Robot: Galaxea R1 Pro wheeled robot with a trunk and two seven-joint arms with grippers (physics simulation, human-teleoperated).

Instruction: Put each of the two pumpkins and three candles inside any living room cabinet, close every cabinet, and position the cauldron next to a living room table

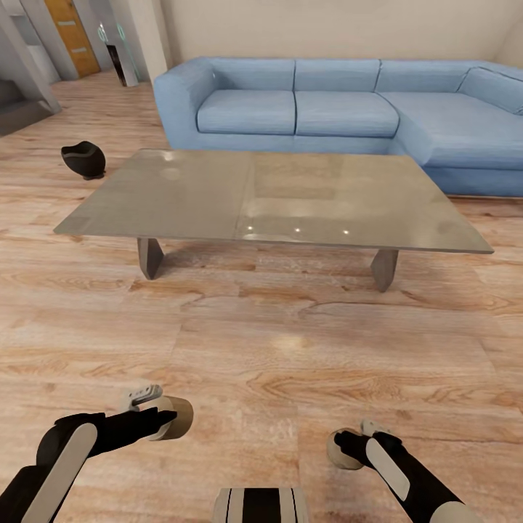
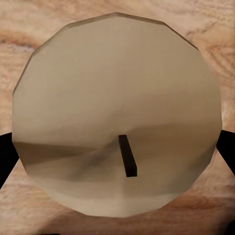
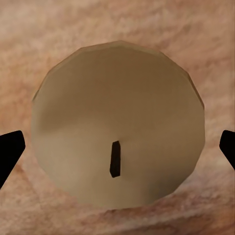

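Each of my grippers is shut on a beige-brown candle. The left gripper [image 1: 167, 421] holds its candle [image 1: 181, 415] low at the head view's left. The left wrist view shows that candle's [image 2: 115, 117] flat top and dark wick, with black fingers [image 2: 4, 159] at both sides. My right gripper [image 1: 341, 444] carries the other candle [image 1: 335, 450], whose top [image 3: 117, 122] and wick face the right wrist camera. Ahead stands the grey glossy table [image 1: 218, 196]. The black cauldron [image 1: 83, 160] sits on the floor just off the table's far left corner. The pumpkins and cabinet are out of view.
A blue corner sofa [image 1: 327, 109] runs behind the table and wraps round its right side. Wooden floor [image 1: 254, 341] stretches between me and the table. At the far left a passage leads to an orange door [image 1: 73, 36].
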